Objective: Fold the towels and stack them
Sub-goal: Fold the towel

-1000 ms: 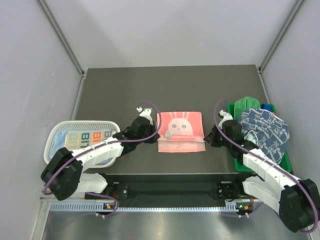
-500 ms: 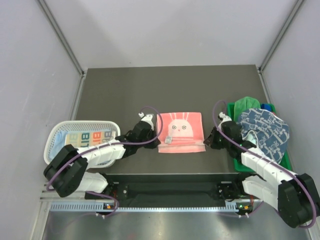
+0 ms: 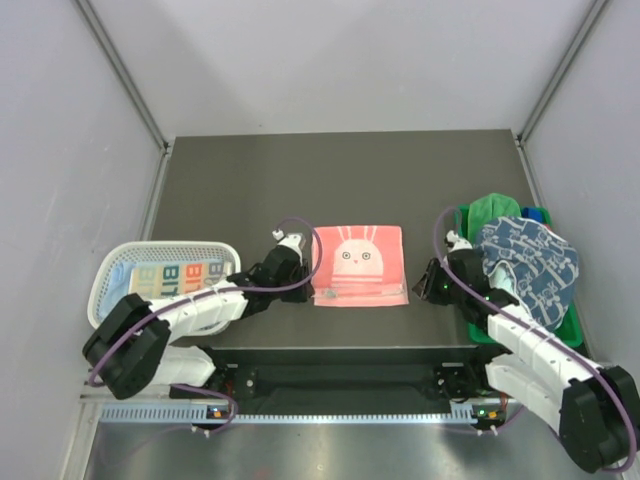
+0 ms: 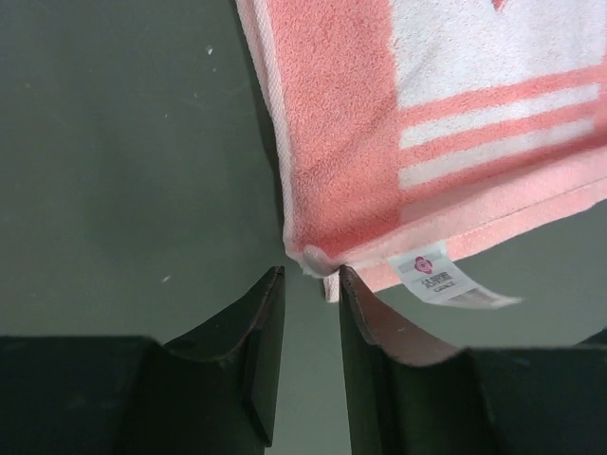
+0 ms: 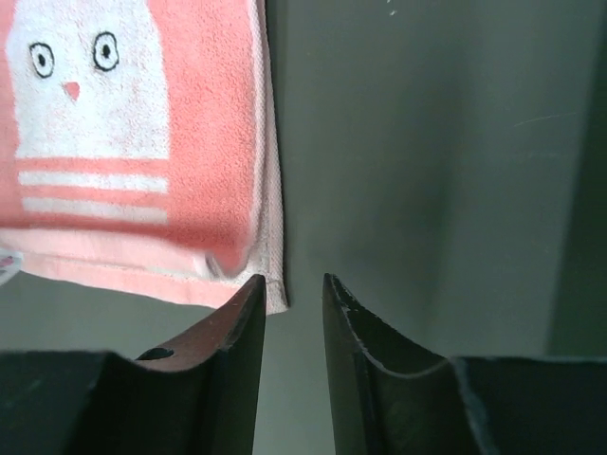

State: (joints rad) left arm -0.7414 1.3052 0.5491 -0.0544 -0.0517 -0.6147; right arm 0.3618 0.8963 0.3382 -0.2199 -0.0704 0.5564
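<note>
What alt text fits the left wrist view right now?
Two dark fingers, slightly apart, sit at the near corner of a pink towel lying on a dark table, with the corner's tip pointing into the gap between them. A small white label sticks out from the towel's edge beside them.

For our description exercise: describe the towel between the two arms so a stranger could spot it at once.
On the dark table, centred near the front edge, lies a flat pink towel. Its white rabbit face sets it apart from the navy patterned towel heaped at the right.
</note>
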